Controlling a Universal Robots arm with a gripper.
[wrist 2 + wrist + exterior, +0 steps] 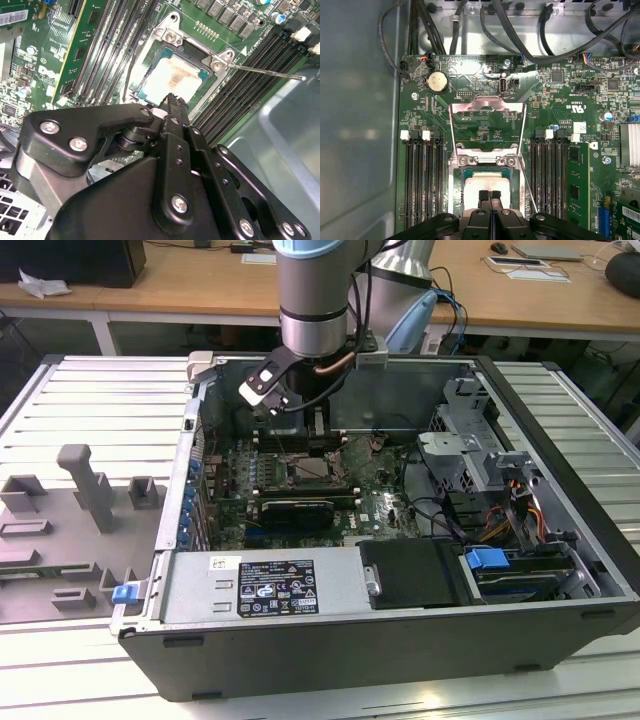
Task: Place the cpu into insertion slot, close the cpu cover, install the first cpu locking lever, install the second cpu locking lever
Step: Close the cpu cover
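First wrist view: claw [490, 194], fingertips together, hangs over the cpu [485, 181]

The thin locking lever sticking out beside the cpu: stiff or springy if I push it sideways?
Probably springy: the locking lever is a long, thin metal rod held at the end near the cpu, so it may flex first. Its smooth, shiny surface could let the gripper slip off.

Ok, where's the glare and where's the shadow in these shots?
First wrist view: soft glare washes the grey metal case wall, and the open silvery metal cpu cover shines. Second wrist view: the pale square cpu is brightly lit beyond the black end effector. Exterior view: the green motherboard lies shaded under the arm.
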